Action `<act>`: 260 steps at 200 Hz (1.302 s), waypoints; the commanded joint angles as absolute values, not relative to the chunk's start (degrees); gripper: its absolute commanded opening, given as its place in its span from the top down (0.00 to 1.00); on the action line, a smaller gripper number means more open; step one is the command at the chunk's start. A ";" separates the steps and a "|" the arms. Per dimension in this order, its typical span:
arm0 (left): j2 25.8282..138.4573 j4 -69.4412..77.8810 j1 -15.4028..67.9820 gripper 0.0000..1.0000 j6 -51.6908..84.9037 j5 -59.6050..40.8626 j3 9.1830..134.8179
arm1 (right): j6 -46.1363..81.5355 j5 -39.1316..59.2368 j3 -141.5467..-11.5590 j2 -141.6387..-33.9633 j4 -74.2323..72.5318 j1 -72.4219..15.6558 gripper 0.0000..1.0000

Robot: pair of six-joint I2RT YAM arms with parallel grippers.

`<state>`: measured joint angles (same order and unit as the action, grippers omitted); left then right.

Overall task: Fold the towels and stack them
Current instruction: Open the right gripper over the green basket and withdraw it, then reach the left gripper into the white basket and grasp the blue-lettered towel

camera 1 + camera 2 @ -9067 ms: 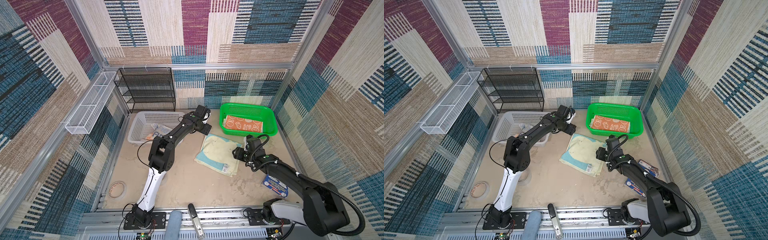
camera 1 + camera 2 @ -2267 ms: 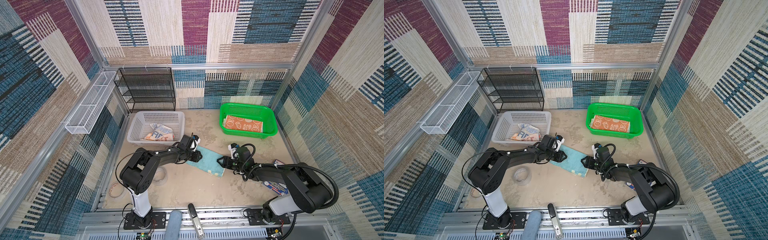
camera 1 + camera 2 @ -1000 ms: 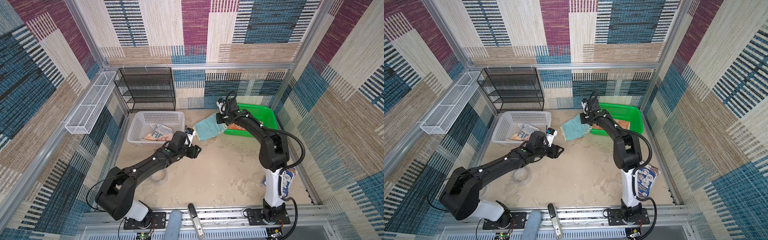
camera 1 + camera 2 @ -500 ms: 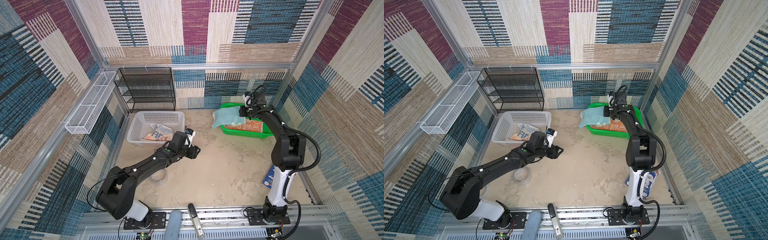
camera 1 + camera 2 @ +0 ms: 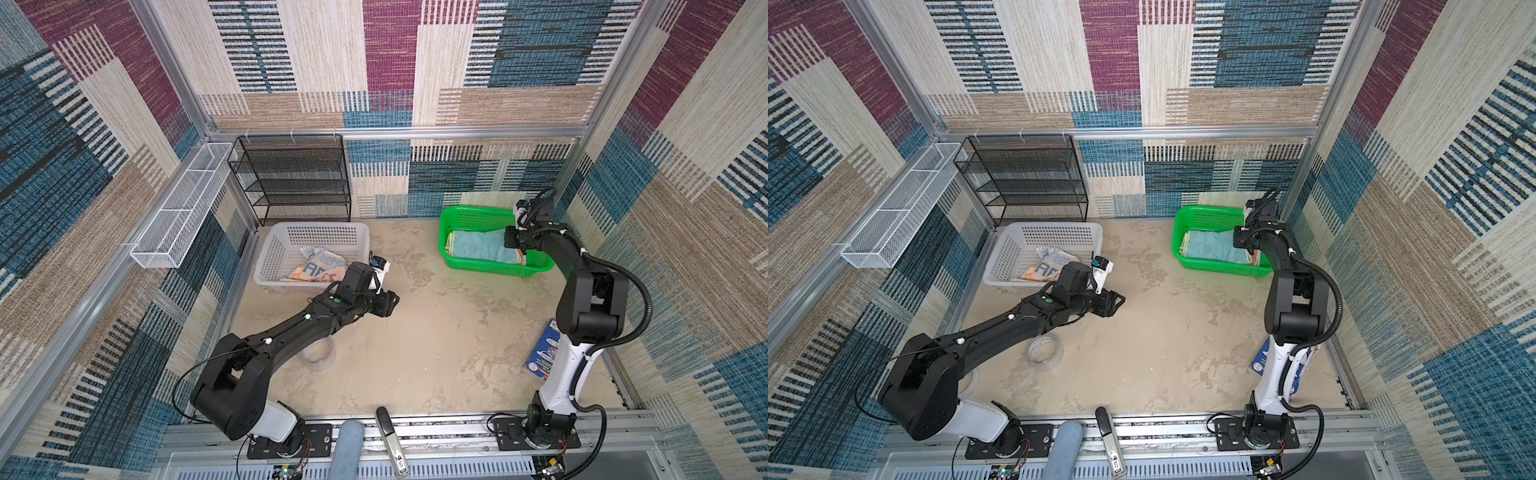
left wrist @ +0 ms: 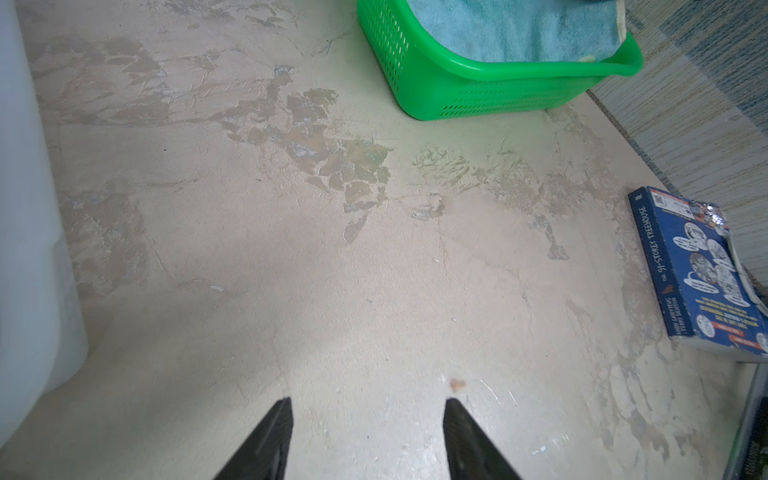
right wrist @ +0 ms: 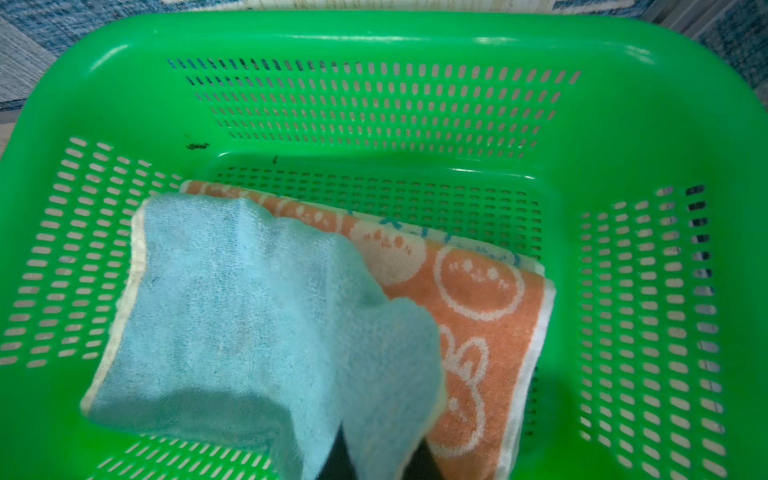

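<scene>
On book spine (image 6: 658,266): "91-STOREY TREEHOUSE".

a robot test cell in a lab. an aluminium profile frame (image 5: 395,132) boxes in a small mottled beige floor board (image 5: 415,332), and patchwork woven fabric (image 5: 540,54) covers the three walls in view. the left arm (image 5: 291,328) and right arm (image 5: 590,299) are bolted to a slotted metal rail (image 5: 436,432) at the open front, cables trailing. around them stand staged props: a black mesh shelf rack (image 5: 291,178), a white wire basket (image 5: 183,208) hung on the side wall, a white plastic basket (image 5: 291,241), a green plastic basket (image 5: 490,270), a tape roll (image 5: 319,353), a children's book (image 6: 685,270).
</scene>
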<state>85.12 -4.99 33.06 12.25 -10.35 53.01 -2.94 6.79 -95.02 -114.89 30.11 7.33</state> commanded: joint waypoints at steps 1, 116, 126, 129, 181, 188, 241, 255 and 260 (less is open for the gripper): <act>85.03 -5.68 33.05 0.38 11.43 -9.67 53.52 | -2.39 3.60 -94.14 -115.52 26.60 7.38 0.62; 84.55 -12.46 30.17 0.01 11.31 4.22 60.04 | 1.90 11.40 -71.99 -93.43 10.57 7.06 0.00; 84.68 -13.70 29.29 0.01 11.83 6.89 61.61 | 2.31 13.77 -69.19 -90.95 9.10 6.57 0.00; 84.76 -14.15 28.96 0.01 11.98 7.52 62.18 | 2.45 14.47 -68.41 -90.31 8.59 6.40 0.00; 92.99 -26.90 20.84 0.02 12.82 12.17 75.01 | 4.00 19.35 -57.41 -79.38 2.50 -2.12 0.00; 94.69 -28.80 19.57 0.03 13.00 13.06 76.98 | 3.96 19.77 -56.61 -78.70 2.23 -3.61 0.00; 109.32 -37.71 10.98 0.01 13.45 11.36 89.77 | 5.84 22.58 -49.59 -76.33 -2.48 -10.37 0.00; 112.63 -39.35 9.37 0.01 13.09 11.33 92.78 | 6.10 22.27 -49.22 -77.06 -2.33 -11.34 0.00; 113.96 -40.08 8.99 0.01 12.65 11.24 93.97 | 6.07 21.96 -49.25 -77.47 -2.09 -11.78 0.00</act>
